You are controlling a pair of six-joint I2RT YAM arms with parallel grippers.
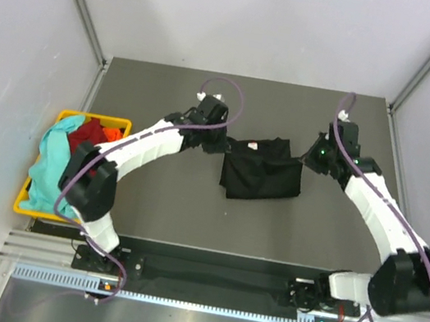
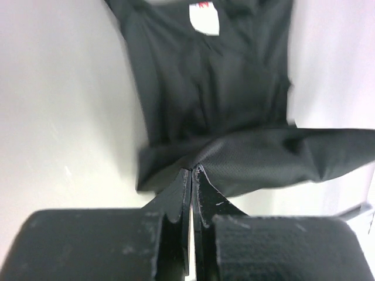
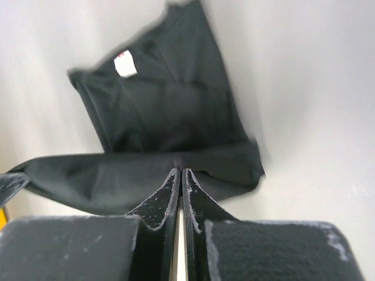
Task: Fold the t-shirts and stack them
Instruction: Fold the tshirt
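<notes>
The left claw (image 2: 192, 172) is pinched tight, its two fingers pressed together on a fold of the black t-shirt (image 2: 211, 93). The cloth rises from the tips and stretches off in a taut band to the right of that wrist view. The right claw (image 3: 180, 173) is likewise clamped onto the same garment, with a band of black cloth pulled across just beyond its tips and running off to the left.

Past each claw the rest of the shirt lies spread flat, and its white neck label (image 2: 205, 17) is at the far end from the fingers. From above, the shirt sits in the middle of the dark tabletop (image 1: 189, 215), partly folded. The left claw is at its left edge and the right claw at its right edge, so the garment is held between the two arms.

Well apart, at the left edge of the tabletop, a yellow basket (image 1: 97, 118) holds a teal t-shirt (image 1: 48, 165) that drapes over its left rim. A red t-shirt (image 1: 86, 137) lies bunched behind it.
</notes>
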